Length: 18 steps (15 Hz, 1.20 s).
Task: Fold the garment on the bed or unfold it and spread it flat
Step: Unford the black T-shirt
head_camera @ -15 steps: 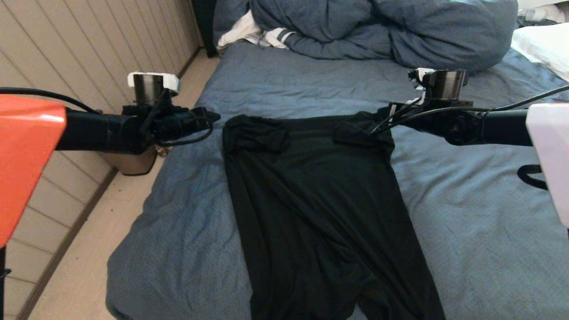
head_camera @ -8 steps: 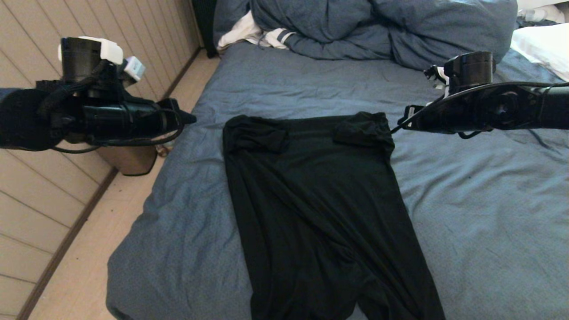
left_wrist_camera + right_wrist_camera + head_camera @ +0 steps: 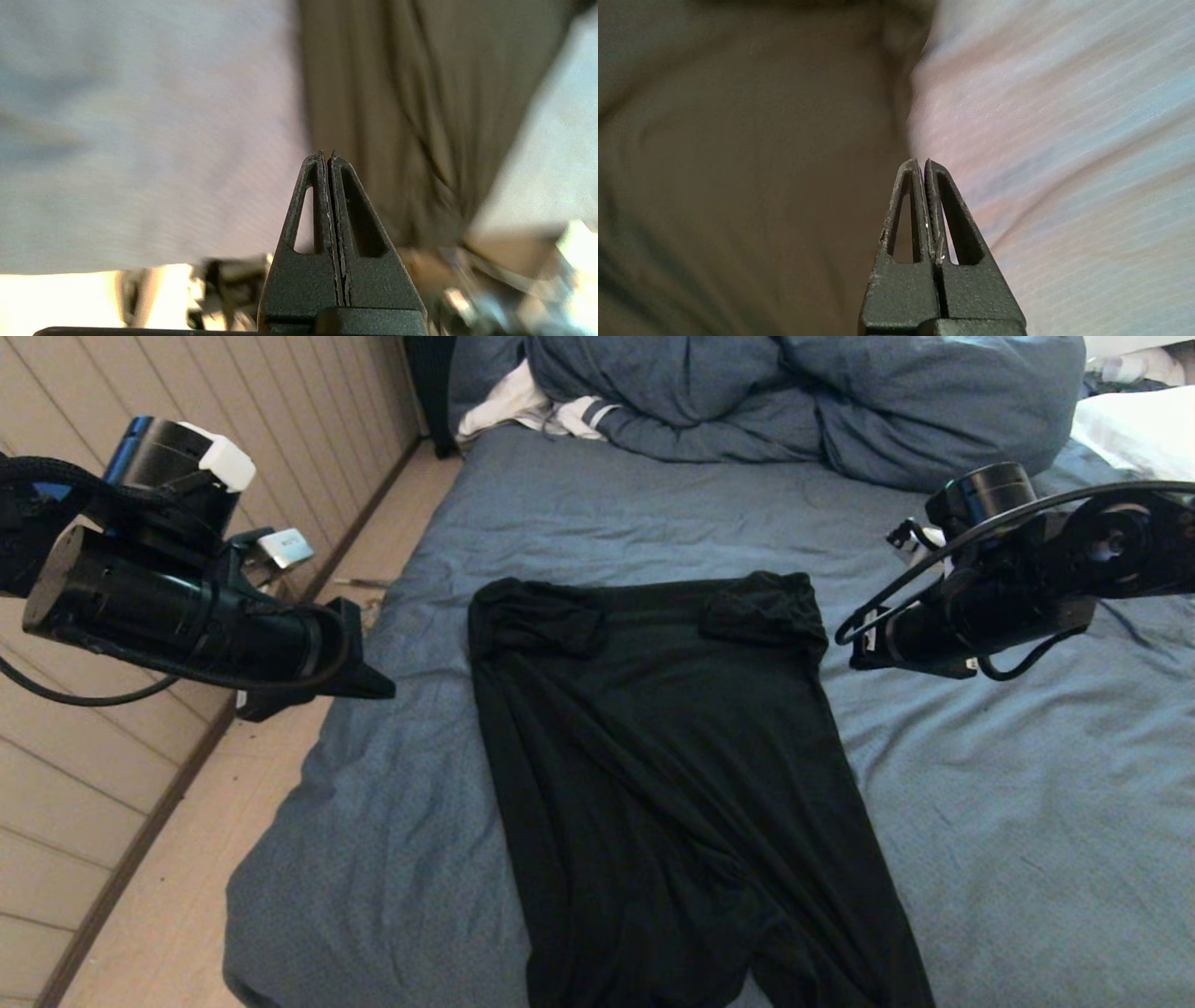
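Both pincers have drawn back, closed; garment (image 3: 672, 784) lies lengthwise toward the duvet (image 3: 803, 401).

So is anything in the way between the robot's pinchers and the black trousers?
Nothing visible is. The left gripper and the right gripper hang shut and empty on either side of the garment, with only bare bed sheet between each one and the cloth.

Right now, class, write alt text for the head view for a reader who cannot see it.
A pair of black trousers lies lengthwise on a slate-blue bed, waist corners folded in. The shut left gripper and right gripper hover beside it, empty.
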### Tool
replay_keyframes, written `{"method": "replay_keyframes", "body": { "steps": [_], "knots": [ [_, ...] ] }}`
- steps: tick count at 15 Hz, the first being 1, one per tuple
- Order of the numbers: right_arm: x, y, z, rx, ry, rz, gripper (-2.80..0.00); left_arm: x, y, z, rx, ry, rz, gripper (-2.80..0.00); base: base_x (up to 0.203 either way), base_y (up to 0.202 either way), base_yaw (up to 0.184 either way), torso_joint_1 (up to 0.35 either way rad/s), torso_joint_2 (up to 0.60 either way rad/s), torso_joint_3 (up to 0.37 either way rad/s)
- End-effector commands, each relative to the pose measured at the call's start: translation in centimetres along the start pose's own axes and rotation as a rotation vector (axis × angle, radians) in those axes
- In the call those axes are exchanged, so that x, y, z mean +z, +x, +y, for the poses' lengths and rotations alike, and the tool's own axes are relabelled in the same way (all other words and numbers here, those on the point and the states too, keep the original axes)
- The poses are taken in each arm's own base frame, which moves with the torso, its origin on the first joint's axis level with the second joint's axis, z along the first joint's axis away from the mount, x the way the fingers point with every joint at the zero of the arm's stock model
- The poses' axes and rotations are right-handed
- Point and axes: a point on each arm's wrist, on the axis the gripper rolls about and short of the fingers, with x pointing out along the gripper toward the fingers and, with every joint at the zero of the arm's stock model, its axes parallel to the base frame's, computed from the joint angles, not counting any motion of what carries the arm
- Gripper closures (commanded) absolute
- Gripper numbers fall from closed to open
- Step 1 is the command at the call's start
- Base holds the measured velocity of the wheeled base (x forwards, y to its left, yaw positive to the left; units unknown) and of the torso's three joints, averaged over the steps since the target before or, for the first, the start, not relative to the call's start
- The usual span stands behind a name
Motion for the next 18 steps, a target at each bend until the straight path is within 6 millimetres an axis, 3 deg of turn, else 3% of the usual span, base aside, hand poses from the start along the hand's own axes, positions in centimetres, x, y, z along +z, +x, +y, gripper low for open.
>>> {"method": "replay_keyframes", "body": {
  "steps": [1, 3, 6, 11, 12, 15, 18],
  "knots": [
    [-0.8, -0.3, 0.5, 0.023, -0.016, 0.028, 0.00, -0.8, 1.2, -0.1, -0.036, 0.000, 0.076, 0.00, 0.000, 0.000, 0.000, 0.000, 0.00, 0.000],
    [-2.5, 0.0, 0.9, 0.032, -0.036, 0.088, 0.00, -2.1, 3.2, -0.6, -0.049, 0.018, 0.152, 0.00, 0.000, 0.000, 0.000, 0.000, 0.00, 0.000],
    [-2.6, -0.2, 1.8, 0.055, -0.066, 0.085, 0.00, -3.5, 5.8, -2.0, -0.075, 0.075, 0.200, 0.00, 0.000, 0.000, 0.000, 0.000, 0.00, 0.000],
    [-2.1, 0.8, 2.5, 0.069, -0.120, 0.078, 0.00, -6.9, 7.1, -4.3, -0.084, 0.159, 0.305, 0.00, 0.000, 0.000, 0.000, 0.000, 0.00, 0.000],
    [-2.0, 0.9, 2.3, 0.064, -0.116, 0.078, 0.00, -7.8, 7.5, -4.8, -0.068, 0.183, 0.324, -2.80, 0.000, 0.000, 0.000, 0.000, 0.00, 0.000],
    [-1.8, 1.2, 1.9, 0.056, -0.118, 0.076, 0.00, -11.0, 8.6, -5.9, -0.033, 0.250, 0.395, -2.80, 0.000, 0.000, 0.000, 0.000, 0.00, 0.000],
    [-1.8, 1.1, 2.0, 0.063, -0.121, 0.076, 0.00, -12.2, 10.1, -5.7, 0.015, 0.267, 0.423, -2.80, 0.000, 0.000, 0.000, 0.000, 0.00, 0.000]
  ]
}}
